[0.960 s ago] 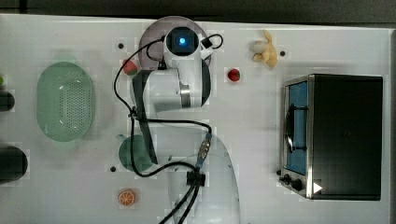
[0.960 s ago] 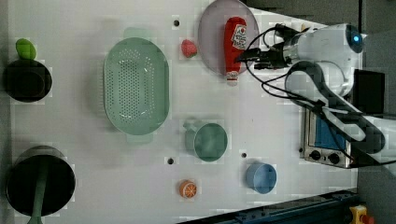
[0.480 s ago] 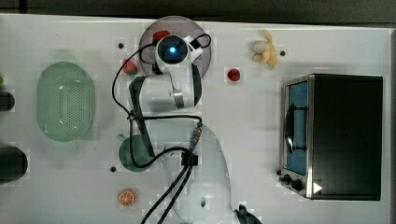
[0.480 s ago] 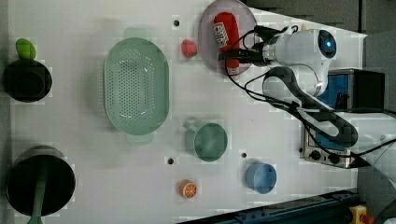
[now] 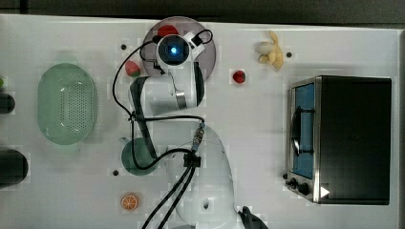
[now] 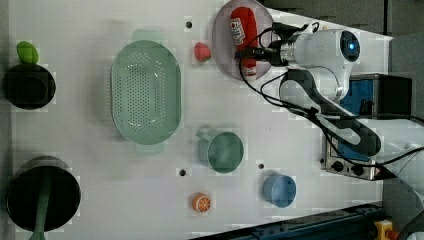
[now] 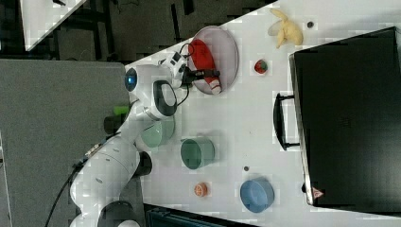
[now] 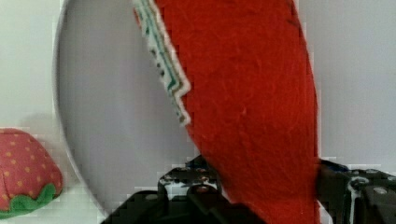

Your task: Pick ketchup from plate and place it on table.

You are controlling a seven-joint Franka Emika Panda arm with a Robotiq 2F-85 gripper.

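Note:
The ketchup (image 6: 242, 29), a slim red bottle with a white label, lies on the pale lilac-grey plate (image 6: 222, 47) at the far edge of the white table (image 6: 125, 200). My gripper (image 6: 254, 52) reaches over the plate at the bottle's body. In the wrist view the red ketchup (image 8: 252, 102) fills the gap between the two dark fingers (image 8: 196, 184), which press against both its sides. The right view has the gripper (image 7: 213, 74) low over the plate (image 7: 231, 45), on the ketchup (image 7: 203, 53). My arm covers most of the plate (image 5: 208, 53) in the top view.
A red strawberry (image 6: 201, 51) lies just off the plate's rim; another (image 5: 239, 76) lies toward the toaster oven (image 5: 341, 138). A green perforated basket (image 6: 145, 92), a green cup (image 6: 225, 152), a blue cup (image 6: 279, 190), an orange slice (image 6: 201, 202) and a banana (image 5: 270, 55) stand around.
The arm has shifted a little and come down to the ketchup's body. The fingers, wide apart before, have come together onto the bottle.

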